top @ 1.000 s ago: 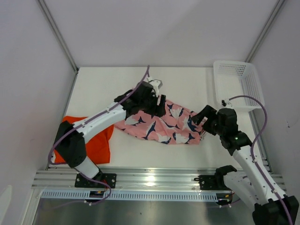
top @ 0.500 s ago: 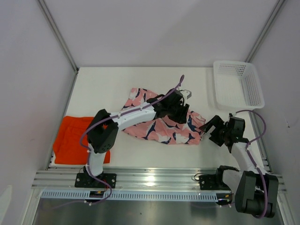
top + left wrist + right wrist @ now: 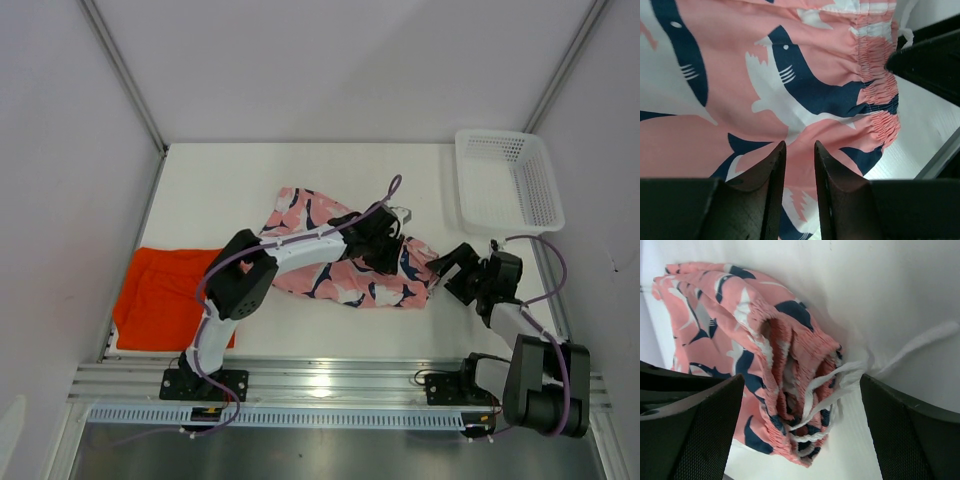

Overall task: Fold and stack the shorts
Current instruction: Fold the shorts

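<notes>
pink shorts with the navy-and-white fish print (image 3: pixel 340 285) lie rumpled toward the right of the table (image 3: pixel 220 185), so the step in hand looks like flattening them for a fold. closest in, the right gripper (image 3: pixel 450 260) stands wide open just beside the gathered waistband (image 3: pixel 785 335), holding nothing. it would do well to take the elastic itself, low and square, not the loose white drawstring (image 3: pixel 840 372) lying beside it. a little farther, the left gripper (image 3: pixel 798 150) hangs over the print with its fingers close together and a thin gap between them; i cannot tell whether cloth is pinched. it should take one layer only and pull away from the right to draw the fabric taut. the left arm (image 3: pixel 300 248) lies across the shorts and may hinder a fold. orange shorts (image 3: pixel 165 300) rest flat at the near left corner, well apart, a likely base for the stack. the white mesh basket (image 3: pixel 510 185) sits at the far right corner.
</notes>
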